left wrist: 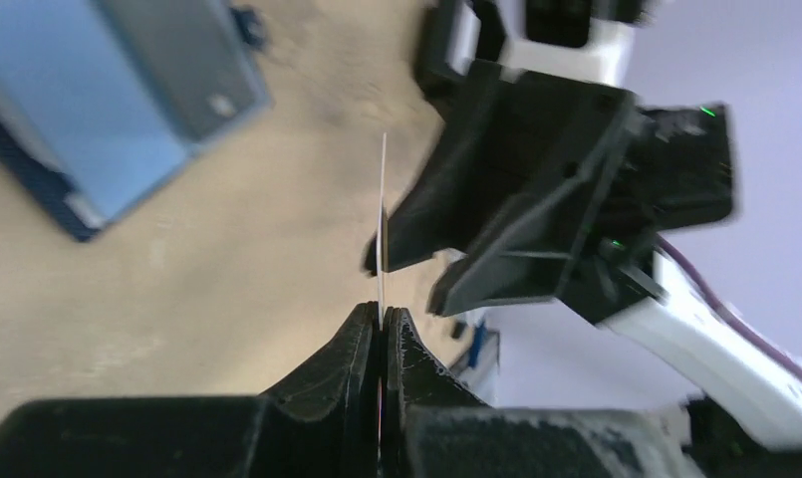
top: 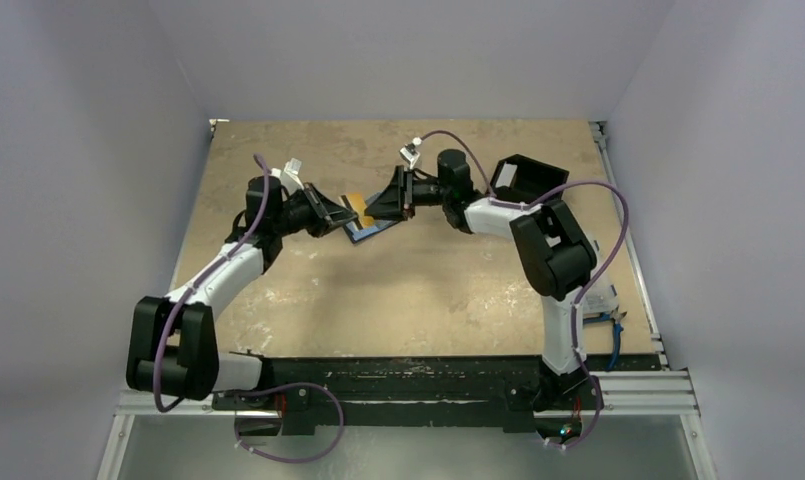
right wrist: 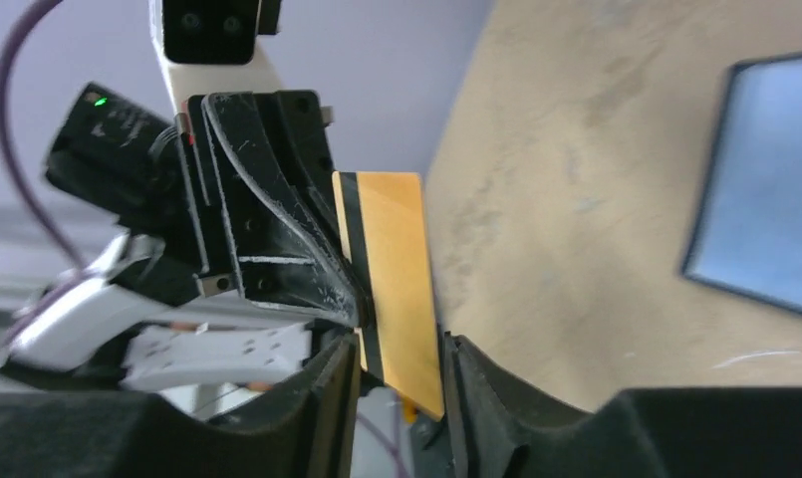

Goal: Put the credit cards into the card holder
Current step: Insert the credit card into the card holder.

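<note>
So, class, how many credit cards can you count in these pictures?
1: the orange card, pinched by the left gripper near the card holder, with the right gripper open around it. More may be hidden inside the holder.

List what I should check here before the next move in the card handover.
1. Left fingers shut on the thin orange plastic card with a black stripe: ok.
2. Right fingers open: ok, they stand apart with the card between them.
3. Right fingers clear of any contact with the card: cannot tell.
4. Flat navy-blue folding card holder lying open on the tan table, bluish-grey inside up: ok.
5. Card in the air, off the table: ok.
6. Free slot in the holder: cannot tell, too blurred.
</note>
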Robot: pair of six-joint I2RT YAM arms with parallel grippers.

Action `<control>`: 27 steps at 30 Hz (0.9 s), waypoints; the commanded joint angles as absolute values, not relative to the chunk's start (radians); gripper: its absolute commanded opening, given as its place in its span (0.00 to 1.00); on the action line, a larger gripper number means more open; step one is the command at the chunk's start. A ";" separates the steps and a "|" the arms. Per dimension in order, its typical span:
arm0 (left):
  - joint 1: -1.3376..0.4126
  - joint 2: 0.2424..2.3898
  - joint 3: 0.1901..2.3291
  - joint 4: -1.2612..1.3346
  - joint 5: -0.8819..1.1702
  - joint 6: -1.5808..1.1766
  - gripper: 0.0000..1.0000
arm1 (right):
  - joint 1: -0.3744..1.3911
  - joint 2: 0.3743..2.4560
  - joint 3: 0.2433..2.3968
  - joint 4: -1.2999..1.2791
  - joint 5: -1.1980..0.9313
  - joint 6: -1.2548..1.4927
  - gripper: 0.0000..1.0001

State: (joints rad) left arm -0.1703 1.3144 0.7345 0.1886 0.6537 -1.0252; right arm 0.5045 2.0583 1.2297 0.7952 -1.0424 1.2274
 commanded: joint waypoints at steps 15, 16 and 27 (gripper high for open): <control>-0.099 1.750 0.831 0.321 0.616 -0.938 0.00 | 0.497 2.331 1.846 -0.251 -0.541 0.356 0.07; -0.103 1.763 0.825 0.356 0.622 -0.950 0.00 | 0.495 2.344 1.859 -0.255 -0.538 0.348 0.05; -0.122 1.827 0.829 0.454 0.619 -0.984 0.00 | 0.469 2.411 1.905 -0.288 -0.509 0.303 0.00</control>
